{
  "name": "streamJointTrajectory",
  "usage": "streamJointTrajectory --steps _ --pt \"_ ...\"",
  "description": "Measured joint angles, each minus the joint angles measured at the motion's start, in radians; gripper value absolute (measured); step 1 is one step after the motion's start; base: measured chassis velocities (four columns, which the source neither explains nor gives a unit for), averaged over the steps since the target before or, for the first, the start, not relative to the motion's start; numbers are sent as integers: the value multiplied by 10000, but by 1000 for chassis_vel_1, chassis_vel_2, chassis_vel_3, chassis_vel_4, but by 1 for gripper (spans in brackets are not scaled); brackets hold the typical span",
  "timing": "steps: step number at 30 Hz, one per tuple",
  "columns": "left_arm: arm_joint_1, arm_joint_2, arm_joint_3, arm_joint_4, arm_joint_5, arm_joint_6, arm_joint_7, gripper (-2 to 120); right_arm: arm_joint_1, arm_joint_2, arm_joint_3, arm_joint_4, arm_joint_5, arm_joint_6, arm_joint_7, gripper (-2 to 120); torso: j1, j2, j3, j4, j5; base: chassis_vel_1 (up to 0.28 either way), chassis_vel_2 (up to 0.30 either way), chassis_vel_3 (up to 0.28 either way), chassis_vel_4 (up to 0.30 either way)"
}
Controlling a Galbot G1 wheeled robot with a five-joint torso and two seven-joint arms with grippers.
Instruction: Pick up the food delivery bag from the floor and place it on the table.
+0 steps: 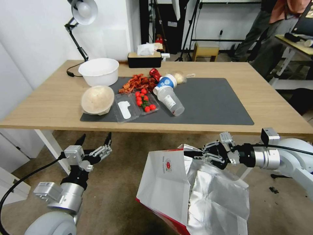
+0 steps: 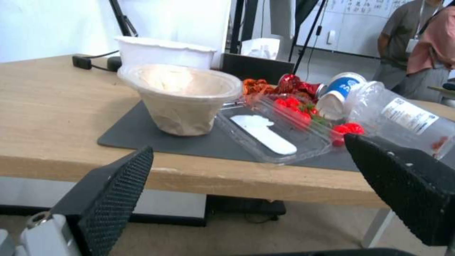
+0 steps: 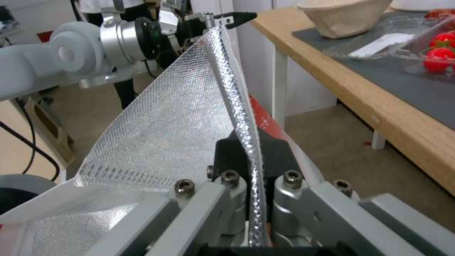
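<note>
1. The food delivery bag [image 1: 182,192] hangs in front of the counter [image 1: 49,104], below its near edge and above the floor [image 1: 120,182], its white and red outside toward the robot's left and its crinkled silver lining open toward the right.
2. The right hand [image 1: 199,154] is clamped on the bag's upper rim; the right wrist view shows the foil edge [image 3: 237,106] pinched between the two dark fingers [image 3: 227,153].
3. The left hand [image 1: 94,139] is raised just under the counter's front edge, to the left of the bag, fingers spread apart and gripping nothing.
4. The near half of the dark grey mat [image 1: 208,104] is crowded on its left: a beige paper bowl [image 1: 97,99], a clear plastic tray [image 1: 125,111] with a white slip, a tray of cherry tomatoes [image 1: 145,101], a tipped clear cup [image 1: 171,101] and a blue-and-white cup [image 1: 167,83].
5. Behind these lie red crayfish shells [image 1: 137,83]; a white bowl [image 1: 98,71], a black tissue box [image 1: 144,60] and a desk lamp [image 1: 83,11] stand toward the far edge.
6. The left wrist view looks level across the counter edge at the paper bowl [image 2: 182,96] and tray, framed by its own black textured fingers [image 2: 118,192].
7. The right wrist view catches the left hand beyond the bag's rim.
8. The floor is stained beige-brown; tripods and a stool [image 1: 204,52] stand in the room behind.
</note>
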Motion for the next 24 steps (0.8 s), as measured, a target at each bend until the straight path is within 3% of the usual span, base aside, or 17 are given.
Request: streamJointTrajectory --steps 24 --pt "-5 2 -15 -36 -13 2 -29 100 104 84 -81 -86 -37 5 -11 0 482 1121 638 0 0 0 0 0 0"
